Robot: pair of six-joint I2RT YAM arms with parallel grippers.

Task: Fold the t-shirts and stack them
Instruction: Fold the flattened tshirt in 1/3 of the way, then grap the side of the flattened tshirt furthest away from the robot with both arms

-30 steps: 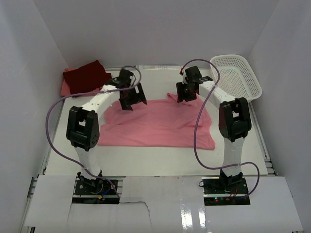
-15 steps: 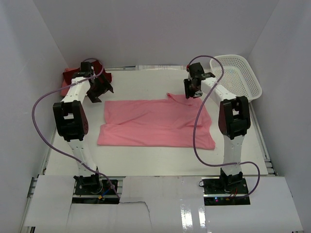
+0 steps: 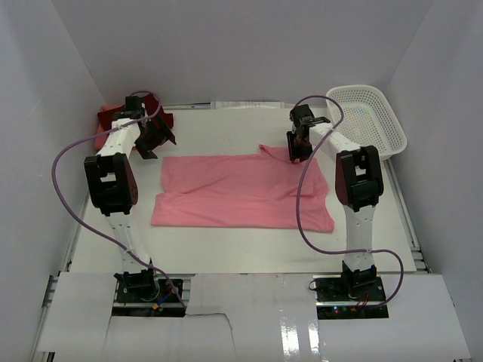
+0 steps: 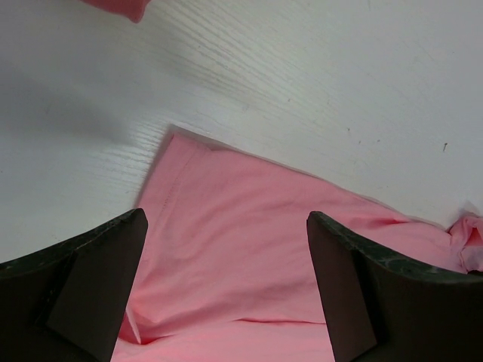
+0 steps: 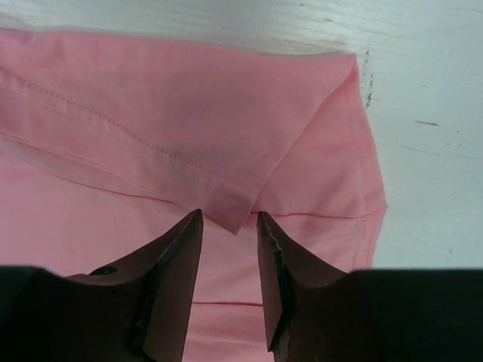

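Black right gripper [image 5: 229,221] sits narrow but not clamped over a hem corner of the salmon pink cloth t-shirt [image 3: 241,192], spread flat mid-frame; black left gripper [image 4: 226,217] gapes wide at upper left.

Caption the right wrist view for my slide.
Right hand, fingers narrowly apart, framing a folded corner of the pink t-shirt on the white table.

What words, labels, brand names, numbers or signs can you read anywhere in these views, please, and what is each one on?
None can be read.
The pink t-shirt shows plain cloth; the right wrist view shows only its seams and stitching.
The dark red t-shirt, the white basket and the table carry no print, label or sign that shows.
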